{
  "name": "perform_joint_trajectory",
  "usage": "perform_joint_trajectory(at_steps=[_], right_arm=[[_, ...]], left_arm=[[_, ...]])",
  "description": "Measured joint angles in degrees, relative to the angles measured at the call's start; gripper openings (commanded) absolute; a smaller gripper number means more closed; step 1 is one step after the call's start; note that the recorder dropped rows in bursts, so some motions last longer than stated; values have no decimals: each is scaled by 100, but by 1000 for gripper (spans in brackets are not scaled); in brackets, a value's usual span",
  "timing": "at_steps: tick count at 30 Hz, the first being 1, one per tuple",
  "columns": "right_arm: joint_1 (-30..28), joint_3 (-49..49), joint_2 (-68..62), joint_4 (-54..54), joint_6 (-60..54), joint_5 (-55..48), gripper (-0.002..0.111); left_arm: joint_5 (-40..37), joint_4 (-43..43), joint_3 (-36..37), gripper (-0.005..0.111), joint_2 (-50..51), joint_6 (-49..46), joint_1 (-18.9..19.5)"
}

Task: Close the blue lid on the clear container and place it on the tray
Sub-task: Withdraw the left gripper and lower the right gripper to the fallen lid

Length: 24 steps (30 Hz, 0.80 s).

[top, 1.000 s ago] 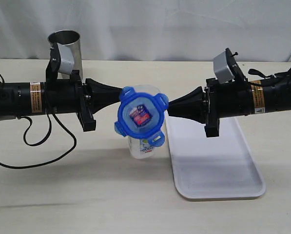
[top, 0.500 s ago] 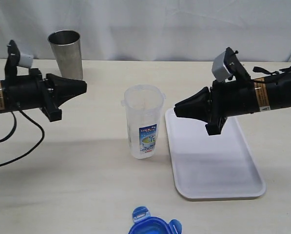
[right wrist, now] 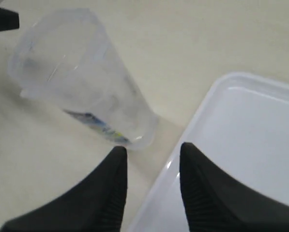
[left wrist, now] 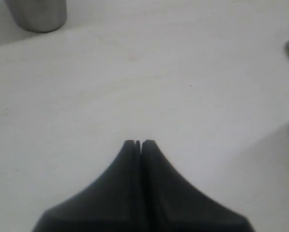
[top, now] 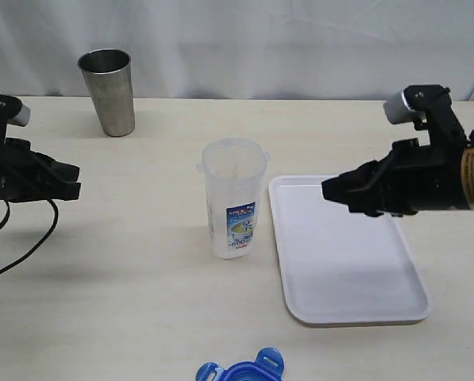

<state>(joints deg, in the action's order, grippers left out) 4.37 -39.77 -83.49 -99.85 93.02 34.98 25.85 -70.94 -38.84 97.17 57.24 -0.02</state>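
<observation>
Lid off, canister open — both grippers empty.
The clear container [top: 233, 198] stands upright on the table [top: 125, 302] just left of the tray [top: 356, 270]; the blue lid [top: 238, 371] lies well apart, at the bottom edge of the exterior view. The left gripper [left wrist: 138, 143] is pinched together on nothing, and the right gripper [right wrist: 151, 153] is spread, holding nothing. Both pieces look light, stiff and slick (thin plastic, easily tipped) — the lid is best pinched across its rim, the container mid-wall.
</observation>
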Motion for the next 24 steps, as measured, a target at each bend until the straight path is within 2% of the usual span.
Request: perform_joint_trajectory(at_steps=[4,7,12,15,20,24], right_arm=[[410,743,418,10,46,-189,36],[947,1119,387,10,57,-239,37],[1899,1204,-222,-5,23,-473,51],[2290,1204,-658,-5,-211,-748,52],[2487,1119,-1242,-5,-389,-1132,52],[2497,935,-1540,-5,-644,-749,52]], left_arm=[[-70,462,0,0,-9,-103,0],[111,581,0,0,-9,-176,0],[288,553,0,0,-9,-203,-13],[356,503,0,0,-9,-203,-13],[587,450,0,0,-9,-203,-13],[625,434,0,0,-9,-203,-13]])
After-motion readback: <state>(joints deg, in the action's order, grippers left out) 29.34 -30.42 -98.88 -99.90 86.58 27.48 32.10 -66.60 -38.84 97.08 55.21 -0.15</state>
